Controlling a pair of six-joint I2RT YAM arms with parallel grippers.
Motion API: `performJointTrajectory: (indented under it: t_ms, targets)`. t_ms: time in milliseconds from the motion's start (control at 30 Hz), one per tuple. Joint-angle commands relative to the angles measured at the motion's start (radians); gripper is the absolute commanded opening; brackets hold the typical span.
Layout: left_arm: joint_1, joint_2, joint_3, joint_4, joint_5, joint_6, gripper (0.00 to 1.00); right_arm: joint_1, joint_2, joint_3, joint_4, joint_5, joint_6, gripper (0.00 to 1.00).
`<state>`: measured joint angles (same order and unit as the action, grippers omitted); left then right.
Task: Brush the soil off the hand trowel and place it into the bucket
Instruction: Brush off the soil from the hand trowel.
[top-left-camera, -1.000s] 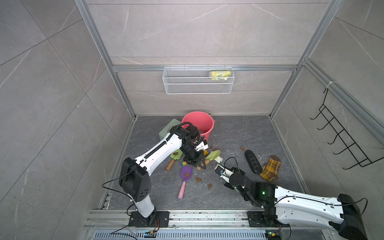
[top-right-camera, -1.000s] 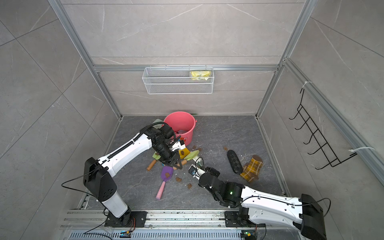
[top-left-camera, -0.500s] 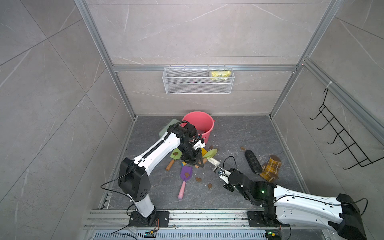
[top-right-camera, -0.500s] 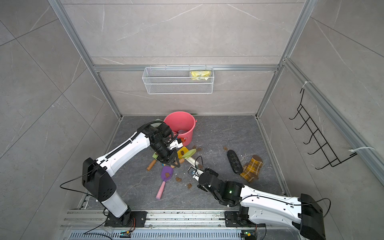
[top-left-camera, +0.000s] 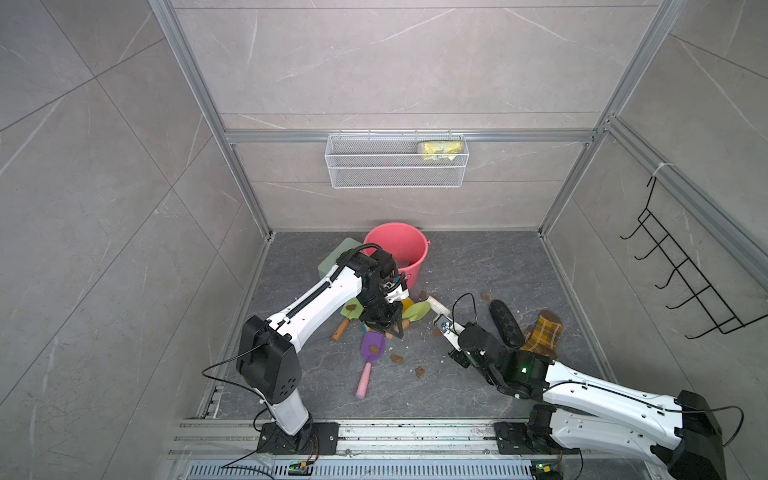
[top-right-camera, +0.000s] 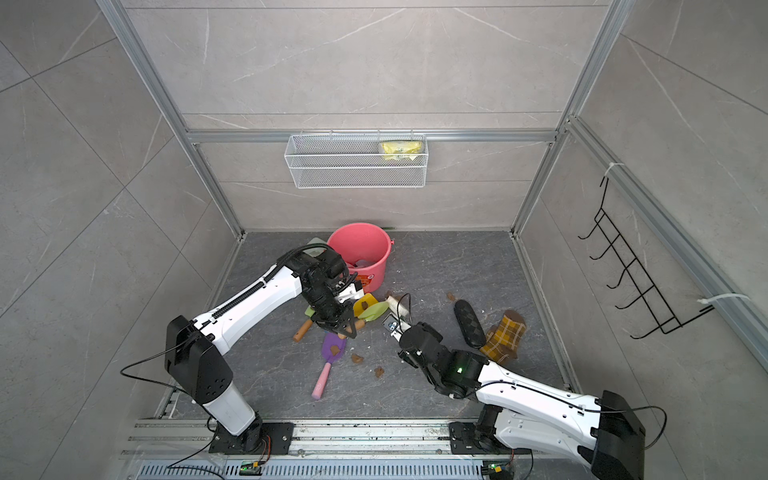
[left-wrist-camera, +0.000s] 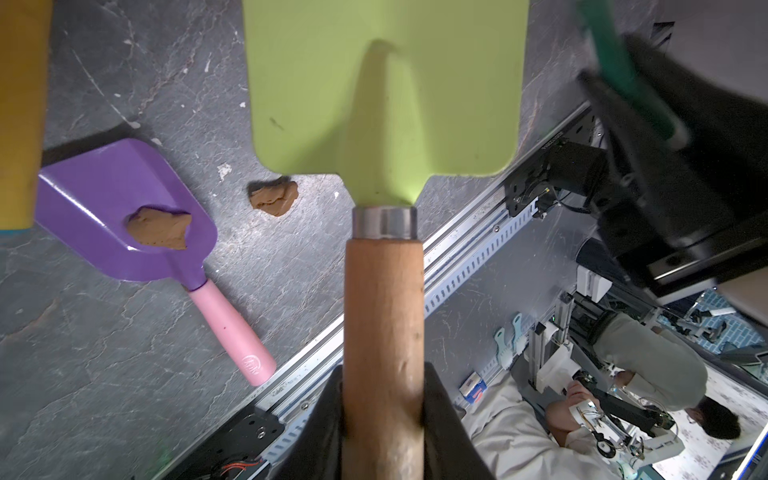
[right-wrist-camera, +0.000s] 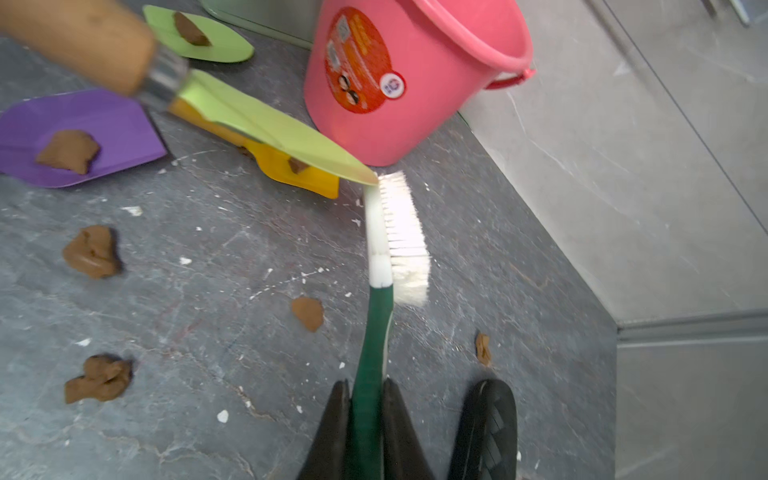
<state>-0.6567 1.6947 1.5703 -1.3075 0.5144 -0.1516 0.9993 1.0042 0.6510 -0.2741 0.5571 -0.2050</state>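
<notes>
Left gripper (left-wrist-camera: 384, 374) up first: jaws pressed tight on the round wooden handle of the lime-green flat-bladed hand trowel (left-wrist-camera: 382, 83), held clear of the dark grey stone floor (top-left-camera: 478, 266), just in front of the round coral-pink plastic bucket (top-left-camera: 395, 245). Bucket upright near the back edge of the floor, red-orange label facing forward. Below the grip, flat on the floor: purple plastic scoop with a pink handle (left-wrist-camera: 108, 208), one brown clay-like lump of soil (left-wrist-camera: 160, 228) sitting in its bowl. More loose soil lumps (right-wrist-camera: 92, 251) scattered toward the front edge. Under the raised blade, a yellow-orange trowel blade (right-wrist-camera: 307, 183), small lump on it too. Over to the tip now, right up against the end of the white-bristled brush with the green handle (right-wrist-camera: 401, 232); touching or just apart, cannot tell. Right gripper (right-wrist-camera: 365, 388) squeezed onto that green handle. Further right, black oval quilted object (top-left-camera: 505, 324) and a yellow plaid fabric piece (top-left-camera: 544, 332), close together toward the right edge.
</notes>
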Motion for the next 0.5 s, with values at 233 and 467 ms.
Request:
performJointTrajectory:
  t_ms: [233,467]
  targets:
    - [-0.009,-0.043,0.033,-0.015,-0.137,0.004,0.00,0.101,0.028,0.034,-0.075,-0.147,0.033,0.00]
    - [-0.062,0.004,0.033,-0.052,-0.245,0.017,0.00,0.159,0.008,0.059,-0.013,-0.138,-0.011,0.00]
